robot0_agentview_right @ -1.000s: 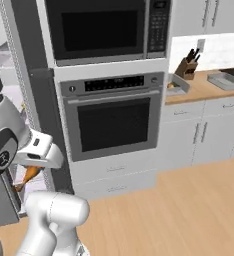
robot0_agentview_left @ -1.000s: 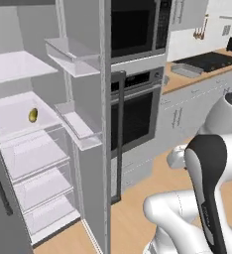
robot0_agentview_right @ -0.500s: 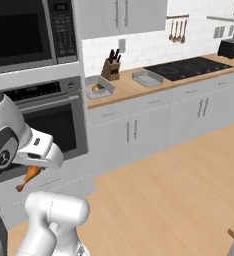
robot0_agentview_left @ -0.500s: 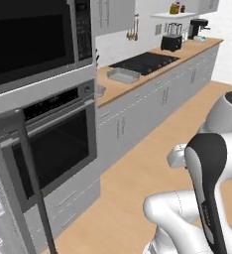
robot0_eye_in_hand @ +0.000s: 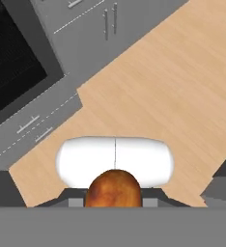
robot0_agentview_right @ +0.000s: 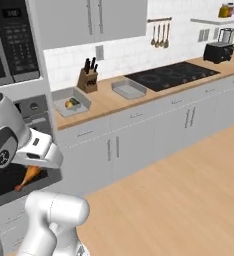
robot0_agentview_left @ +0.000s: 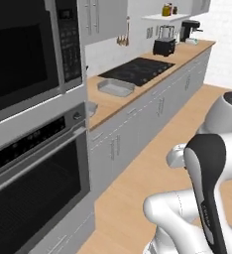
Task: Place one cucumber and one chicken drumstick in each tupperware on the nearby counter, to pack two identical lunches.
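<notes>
My gripper (robot0_agentview_right: 35,167) hangs low at the left of the right base view, shut on a golden-brown chicken drumstick (robot0_agentview_right: 29,176) whose thin bone end points down. In the hand view the drumstick's bulbous end (robot0_eye_in_hand: 113,189) sits between the fingertips of the gripper (robot0_eye_in_hand: 113,197), above wooden floor. On the counter (robot0_agentview_right: 109,100) a light-grey tupperware (robot0_agentview_right: 64,93) near the knife block holds a small golden piece and a dark green piece. A second tupperware (robot0_agentview_right: 130,90) beside the cooktop looks empty. That box (robot0_agentview_left: 115,88) also shows on the counter (robot0_agentview_left: 113,103) in the left base view.
A knife block (robot0_agentview_right: 87,80) stands behind the tupperwares. The black cooktop (robot0_agentview_right: 171,75) and a toaster (robot0_agentview_right: 219,51) lie further right. A wall oven (robot0_agentview_left: 33,188) and microwave (robot0_agentview_left: 24,54) stand at the counter's left end. Open wooden floor (robot0_agentview_right: 179,190) runs along the cabinets.
The whole picture has shifted: the base has moved away from the open fridge, past the oven, toward the counter. The drumstick stays held in the shut gripper.
</notes>
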